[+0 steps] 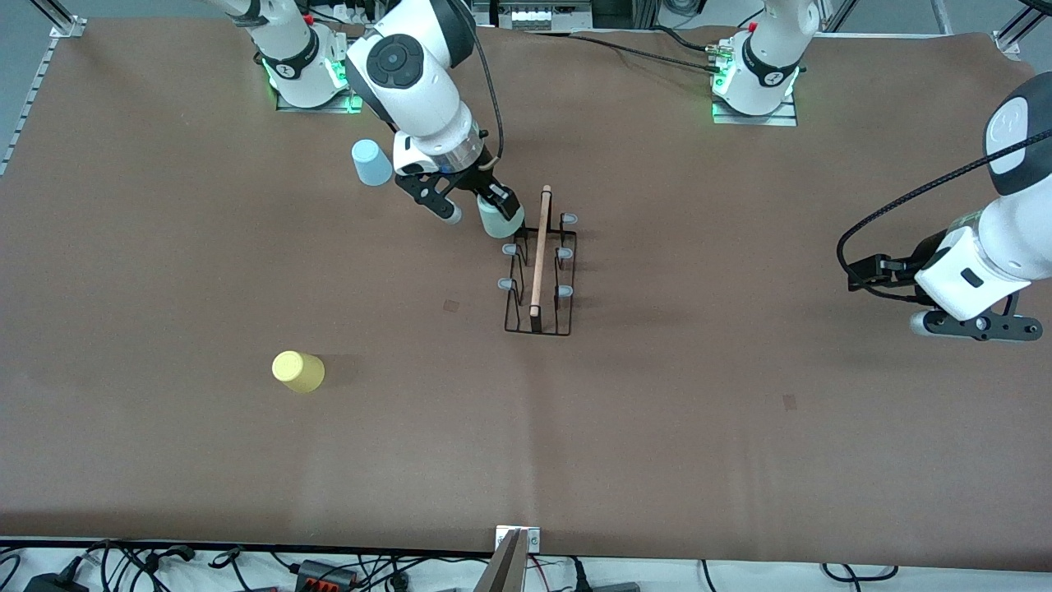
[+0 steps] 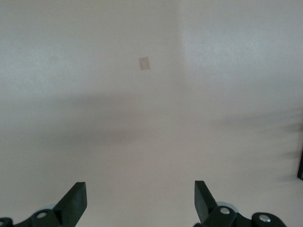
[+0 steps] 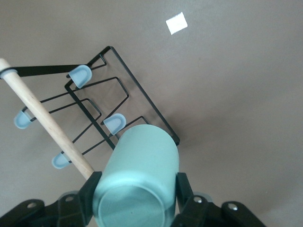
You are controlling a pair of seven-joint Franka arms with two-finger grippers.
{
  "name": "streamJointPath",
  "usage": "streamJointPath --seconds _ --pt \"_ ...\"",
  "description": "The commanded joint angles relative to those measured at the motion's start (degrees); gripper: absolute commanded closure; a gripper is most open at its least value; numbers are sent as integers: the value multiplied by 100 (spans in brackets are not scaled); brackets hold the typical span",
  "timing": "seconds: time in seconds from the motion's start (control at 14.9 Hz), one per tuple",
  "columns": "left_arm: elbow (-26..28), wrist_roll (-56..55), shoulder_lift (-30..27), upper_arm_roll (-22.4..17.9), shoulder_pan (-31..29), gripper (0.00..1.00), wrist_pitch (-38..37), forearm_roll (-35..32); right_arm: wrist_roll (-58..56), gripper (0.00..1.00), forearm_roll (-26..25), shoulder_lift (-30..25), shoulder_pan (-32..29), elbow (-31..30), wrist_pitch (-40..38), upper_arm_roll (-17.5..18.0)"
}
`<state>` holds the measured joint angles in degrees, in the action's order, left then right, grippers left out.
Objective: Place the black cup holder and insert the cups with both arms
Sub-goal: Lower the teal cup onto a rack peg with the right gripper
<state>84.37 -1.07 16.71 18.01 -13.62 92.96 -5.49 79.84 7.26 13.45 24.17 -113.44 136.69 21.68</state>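
The black cup holder (image 1: 539, 271) stands upright on the brown table (image 1: 657, 427), about midway between the two arms' ends, its light wooden rod (image 1: 540, 251) running along the top from the base side toward the front camera. Pale grey-blue tips cap its prongs; in the right wrist view four of those tips show clearly beside the rod (image 3: 45, 123), and no cup sits on any prong in view.

The right gripper (image 1: 481, 215) hangs over the holder's end nearest the robot bases, on the side toward the right arm's end of the table. Its fingers are clamped on the mint green cup (image 1: 500, 220), one pad on each side of the cup's wall. From the right wrist view the cup (image 3: 137, 177) is tilted, its closed bottom facing the wrist camera and its body pointing down toward the nearest prong tip (image 3: 115, 124), which lies just beside the cup's lower edge.

The light blue cup (image 1: 371, 162) stands upside down on the table near the right arm's base. The yellow cup (image 1: 298, 371) rests well apart from it, nearer to the front camera and toward the right arm's end.

The left gripper (image 1: 974, 325) waits above bare table at the left arm's end, its fingers (image 2: 75, 201) spread wide apart with nothing between them
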Motion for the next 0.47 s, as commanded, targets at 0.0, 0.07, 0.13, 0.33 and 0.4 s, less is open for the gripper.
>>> streamJointPath --seconds 0.0,0.07,0.13,0.33,0.4 --pt "517 168 -492 106 -184 0 3 -49 155 84 4 132 219 86 -11 -59" --pt "684 203 -667 106 -193 0 38 -49 155 83 4 149 228 77 -11 -59" --pt "981 212 -938 115 -193 0 56 -49 155 83 4 158 237 68 -19 -59" --pt "1757 326 -1625 115 -202 0 328 -40 155 66 4 202 255 59 -37 -50" --pt "1723 344 -1661 115 -211 0 276 -31 146 24 4 237 281 59 -37 -50"
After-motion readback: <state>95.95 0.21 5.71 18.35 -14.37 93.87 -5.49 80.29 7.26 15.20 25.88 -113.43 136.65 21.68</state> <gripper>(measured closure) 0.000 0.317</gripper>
